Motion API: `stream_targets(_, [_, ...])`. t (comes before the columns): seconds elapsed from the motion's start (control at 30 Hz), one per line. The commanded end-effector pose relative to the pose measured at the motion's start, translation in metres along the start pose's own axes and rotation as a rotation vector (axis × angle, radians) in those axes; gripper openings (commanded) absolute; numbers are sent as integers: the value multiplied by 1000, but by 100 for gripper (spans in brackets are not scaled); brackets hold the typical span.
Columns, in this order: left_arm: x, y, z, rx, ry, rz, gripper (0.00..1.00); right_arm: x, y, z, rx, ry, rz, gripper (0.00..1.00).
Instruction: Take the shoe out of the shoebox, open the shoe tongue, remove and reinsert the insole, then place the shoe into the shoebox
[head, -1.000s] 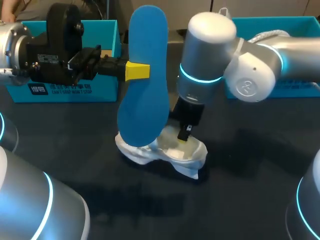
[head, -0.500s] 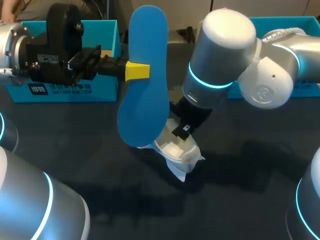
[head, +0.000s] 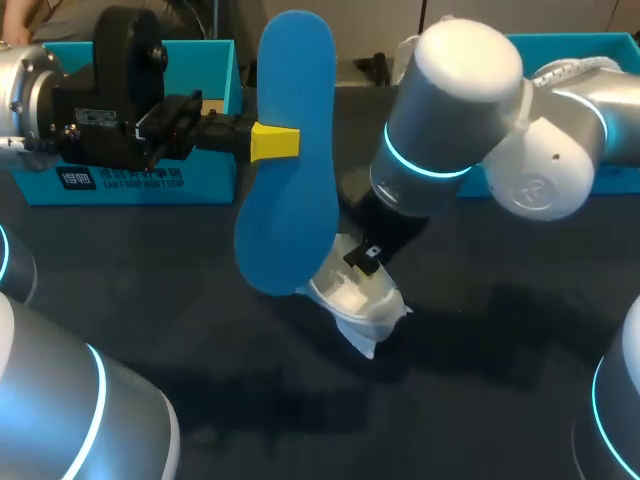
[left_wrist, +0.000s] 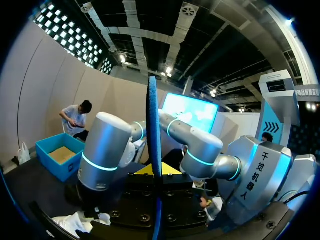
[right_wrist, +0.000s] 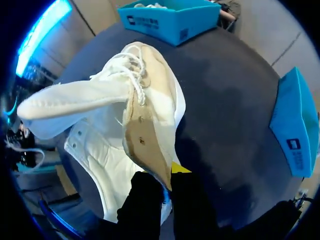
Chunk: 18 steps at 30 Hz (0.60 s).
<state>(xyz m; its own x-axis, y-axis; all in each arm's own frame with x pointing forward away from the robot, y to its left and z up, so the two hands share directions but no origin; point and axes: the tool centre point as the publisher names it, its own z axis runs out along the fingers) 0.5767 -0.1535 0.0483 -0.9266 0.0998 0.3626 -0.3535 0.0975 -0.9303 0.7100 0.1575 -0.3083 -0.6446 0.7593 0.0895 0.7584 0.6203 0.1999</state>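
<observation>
My left gripper (head: 275, 142) is shut on a blue insole (head: 290, 150) and holds it upright above the table. In the left wrist view the insole (left_wrist: 153, 150) stands edge-on between the fingers. A white lace-up shoe (head: 360, 305) sits tilted on the dark table under the insole's lower end. My right gripper (head: 368, 255) is shut on the shoe's upper edge. In the right wrist view the shoe (right_wrist: 100, 145) hangs ahead of the right gripper (right_wrist: 167, 180), its tan inner side pinched and its tongue folded outward.
A blue shoebox (head: 130, 170) stands at the back left behind my left arm. A second blue box (head: 560, 60) is at the back right behind my right arm. The dark table (head: 300, 400) lies bare toward the front.
My right arm has swung up and to the right, pulling the shoe with it. The shoe has turned and tilted up from lying flat. The left arm and insole have not moved.
</observation>
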Motion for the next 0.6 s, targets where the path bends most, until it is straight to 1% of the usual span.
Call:
stream_targets(0.03, [0, 0, 1, -2, 1, 0, 0, 2, -11, -8, -42, -39, 252, 0])
stream_targets(0.1, [0, 0, 1, -2, 1, 0, 0, 3, -12, -8, -30, -65, 316, 0])
stream_targets(0.13, [0, 0, 1, -2, 1, 0, 0, 4, -12, -7, -6, -87, 362, 0])
stream_targets(0.2, [0, 0, 1, -2, 1, 0, 0, 6, -13, -5, 6, -98, 412, 0])
stream_targets(0.23, [0, 0, 1, -2, 1, 0, 0, 7, -14, -2, 29, -115, 444, 0])
stream_targets(0.3, [0, 0, 1, -2, 1, 0, 0, 8, -15, 4, 13, -89, 475, 0])
stream_targets(0.37, [0, 0, 1, -2, 1, 0, 0, 8, -16, 10, 19, -88, 522, 0])
stream_targets(0.47, [0, 0, 1, -2, 1, 0, 0, 9, -17, 16, -1, -62, 582, 0])
stream_targets(0.5, [0, 0, 1, -2, 1, 0, 0, 9, -17, 18, -23, -46, 595, 0])
stream_targets(0.57, [0, 0, 1, -2, 1, 0, 0, 11, -17, 23, -22, -35, 620, 0])
stream_targets(0.6, [0, 0, 1, -2, 1, 0, 0, 11, -17, 25, -37, -27, 630, 0])
